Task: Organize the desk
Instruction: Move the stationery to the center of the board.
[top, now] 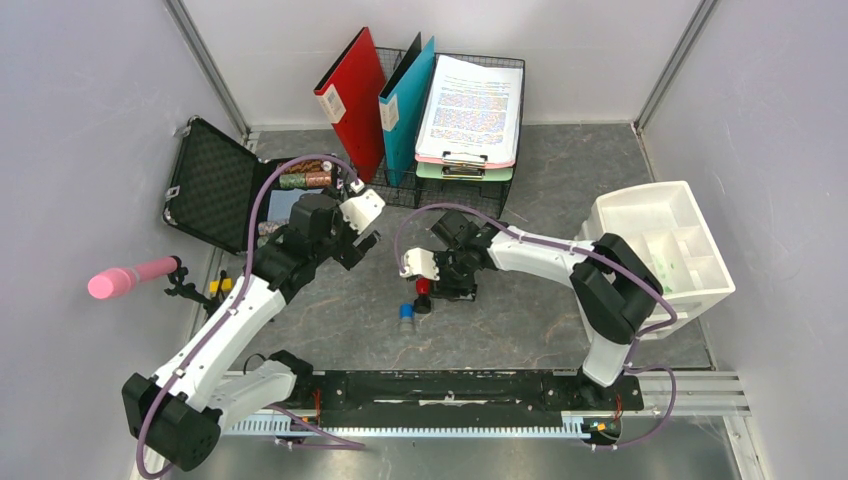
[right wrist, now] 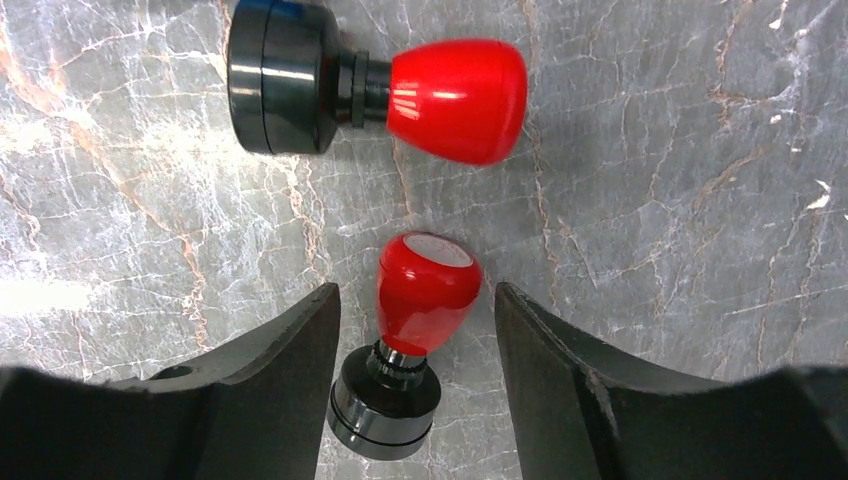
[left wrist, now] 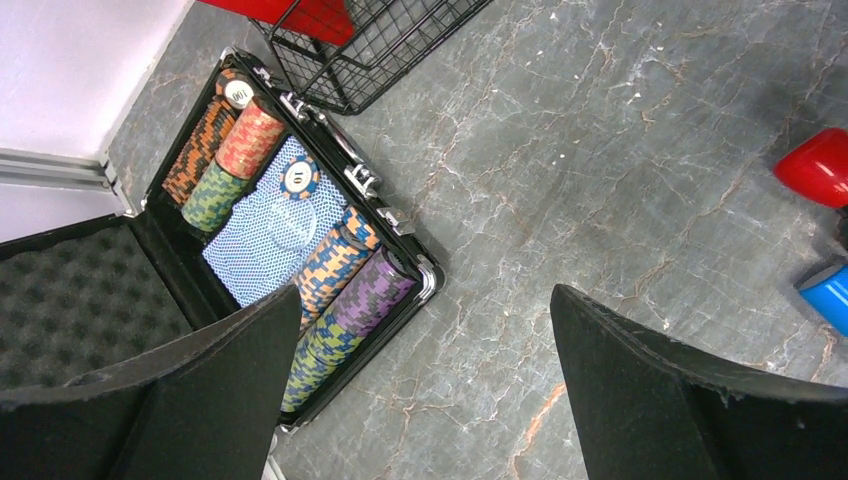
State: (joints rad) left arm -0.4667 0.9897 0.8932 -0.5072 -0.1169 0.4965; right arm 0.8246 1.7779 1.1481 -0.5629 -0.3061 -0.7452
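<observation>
Tabletop (top: pixel 520 320): dark-grey, marbled, veined; fills the floor between pale grey walls. Left jaws: spread wide, empty, above tabletop beside open chip case (left wrist: pixel 70 290). Right jaws: partly parted, straddling upright red-handled stamp (right wrist: pixel 428 290), gaps either side.

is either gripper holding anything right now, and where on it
Nothing is held. The right gripper stands open, its jaws flanking the red handle of a stamp with a gap on each side. The left gripper hangs open over the desk.
</observation>
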